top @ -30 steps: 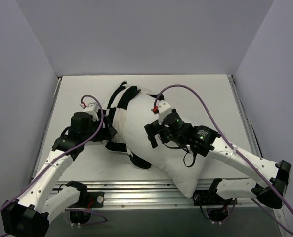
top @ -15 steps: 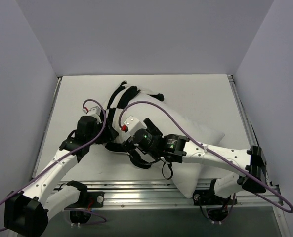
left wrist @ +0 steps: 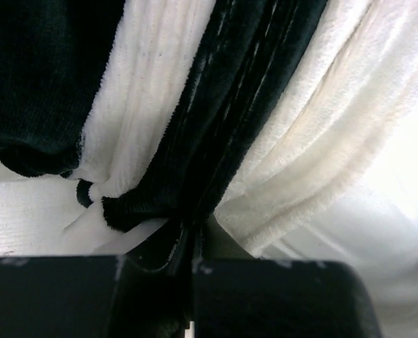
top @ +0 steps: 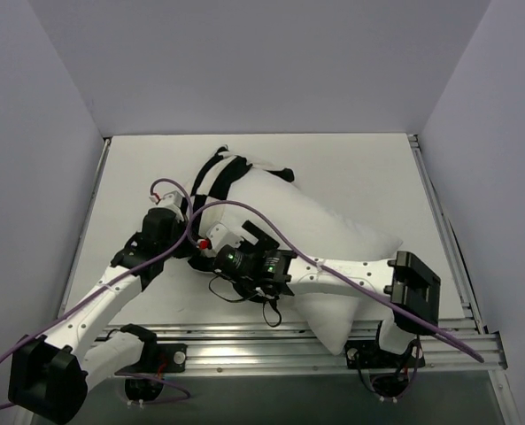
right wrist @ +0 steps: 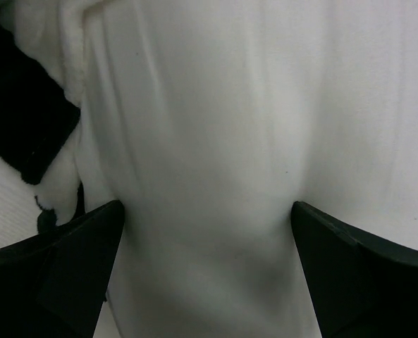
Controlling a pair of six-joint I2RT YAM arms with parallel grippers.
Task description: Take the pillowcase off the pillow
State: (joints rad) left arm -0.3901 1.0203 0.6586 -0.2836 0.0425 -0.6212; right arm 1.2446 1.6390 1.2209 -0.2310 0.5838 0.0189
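The plain white pillow (top: pixel 333 232) lies slantwise across the table. The black-and-white pillowcase (top: pixel 225 171) is bunched round its far left end and left edge. My left gripper (top: pixel 192 243) sits at that left edge. In the left wrist view it (left wrist: pixel 192 238) is shut on a gathered fold of the pillowcase (left wrist: pixel 223 105), with the bare pillow (left wrist: pixel 385 232) at the right. My right gripper (top: pixel 212 255) reaches left across the pillow, close beside the left one. It (right wrist: pixel 209 243) stands open and pressed onto the pillow (right wrist: pixel 216 162), which bulges between the fingers (right wrist: pixel 75 271). A black patch of pillowcase (right wrist: pixel 18 120) lies to its left.
The white table (top: pixel 368 164) is boxed in by pale walls at the left, back and right. A metal rail (top: pixel 244 347) runs along the near edge, and the pillow's near corner overhangs it. The right arm's elbow (top: pixel 413 288) stands to the right of the pillow.
My left gripper has shut on the pillowcase fold. The right arm has swung left across the pillow, from its middle to its left edge beside the left gripper.
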